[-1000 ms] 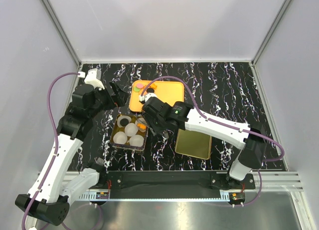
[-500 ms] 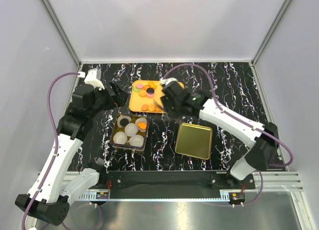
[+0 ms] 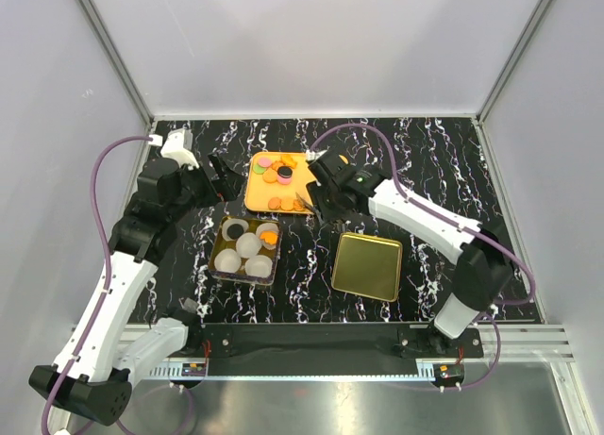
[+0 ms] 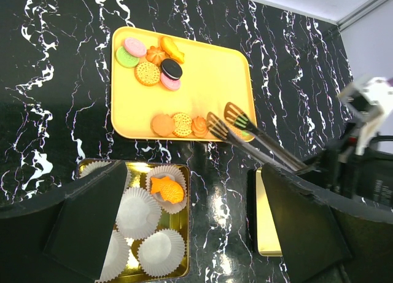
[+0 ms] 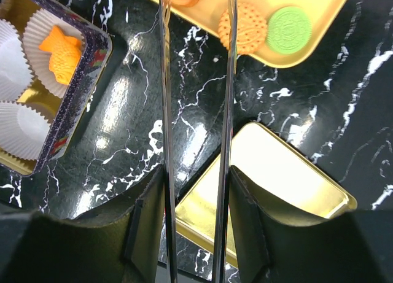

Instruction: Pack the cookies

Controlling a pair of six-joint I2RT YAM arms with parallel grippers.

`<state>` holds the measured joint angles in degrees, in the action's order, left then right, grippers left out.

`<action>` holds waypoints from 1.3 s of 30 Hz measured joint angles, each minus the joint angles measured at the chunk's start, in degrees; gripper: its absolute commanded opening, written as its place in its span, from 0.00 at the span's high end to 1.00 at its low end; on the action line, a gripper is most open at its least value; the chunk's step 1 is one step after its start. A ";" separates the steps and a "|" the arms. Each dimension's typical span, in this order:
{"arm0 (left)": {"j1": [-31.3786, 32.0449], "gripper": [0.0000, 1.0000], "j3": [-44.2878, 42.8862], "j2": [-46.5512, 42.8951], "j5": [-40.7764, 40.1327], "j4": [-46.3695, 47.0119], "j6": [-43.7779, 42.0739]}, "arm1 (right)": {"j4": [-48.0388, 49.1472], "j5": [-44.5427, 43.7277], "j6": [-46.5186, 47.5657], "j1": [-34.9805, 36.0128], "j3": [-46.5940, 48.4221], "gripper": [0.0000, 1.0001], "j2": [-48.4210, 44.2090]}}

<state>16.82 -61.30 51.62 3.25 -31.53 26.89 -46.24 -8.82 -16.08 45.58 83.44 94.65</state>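
**Tongs poised over the tray's near row**

Top view: the right end effector point(image 3: 324, 192) is clenched on the tongs point(image 3: 305, 204), whose tips are over the orange tray point(image 3: 260, 192), presumably to lift a piece. The left end effector point(image 3: 219, 171) hangs released beside the tray, out of the way.

Left wrist: most cookies point(image 4: 147, 73) lie on the tray. One fish-shaped cookie point(image 4: 167, 189) sits in a paper cup in the tin point(image 4: 186, 234).

Right wrist: the tong blades stand apart. Their tips are cropped, so any contact is uncertain.

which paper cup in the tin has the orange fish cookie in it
The cup in the far right corner of the tin, nearest the orange tray. It holds the fish cookie; another holds a black cookie, the rest look empty.
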 measured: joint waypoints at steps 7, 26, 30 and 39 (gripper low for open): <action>0.00 0.01 0.00 0.00 0.00 0.00 0.00 | 1.29 1.75 0.57 0.00 0.79 0.50 4.22; 0.00 0.01 0.07 0.00 0.00 0.02 0.00 | 2.38 2.93 0.87 -0.83 1.18 0.54 5.84; 0.00 0.01 0.07 0.00 0.02 0.02 0.00 | 2.84 2.95 0.87 -1.70 0.76 0.55 5.84; 0.00 0.01 0.09 0.00 0.35 0.13 0.02 | 3.10 3.52 0.87 -2.25 0.42 0.53 5.84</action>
<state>16.82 -61.21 51.62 3.60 -31.40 26.92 -43.13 -5.30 -15.20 43.33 83.85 100.49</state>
